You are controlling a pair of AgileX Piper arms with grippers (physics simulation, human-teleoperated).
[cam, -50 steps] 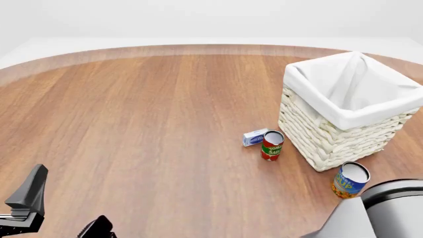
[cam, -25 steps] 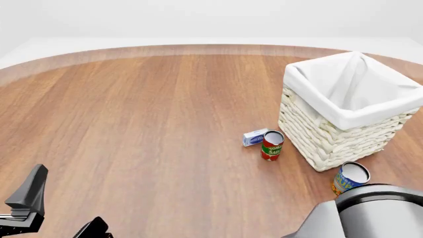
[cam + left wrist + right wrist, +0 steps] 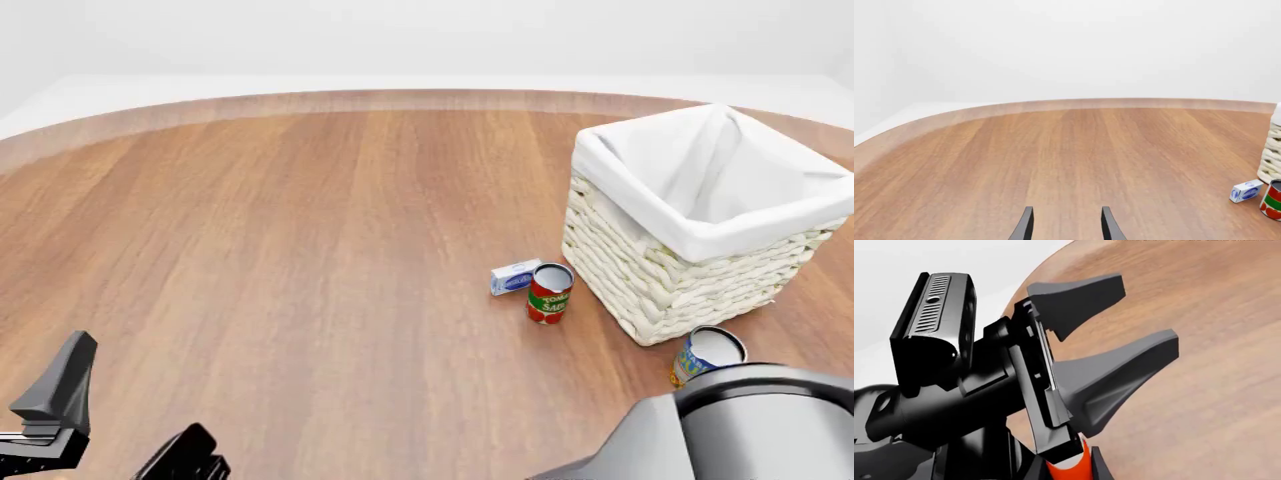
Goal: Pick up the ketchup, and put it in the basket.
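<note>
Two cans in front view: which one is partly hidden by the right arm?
The blue-and-yellow can, at the basket's near corner; the grey arm covers its lower part. The red-and-green can stands fully visible beside the small blue-white box.

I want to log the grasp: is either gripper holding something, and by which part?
Whether the right gripper is closed on the ketchup, and if so on which part, cannot be told; only a red-orange strip shows. The left gripper holds nothing.

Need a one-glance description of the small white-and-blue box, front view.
Start at the big wicker basket on the table's right side. At its near-left corner stands a red-and-green tomato sauce can; the small box lies just left of it. It is the only flat, white-and-blue item; its neighbours are upright cans.
</note>
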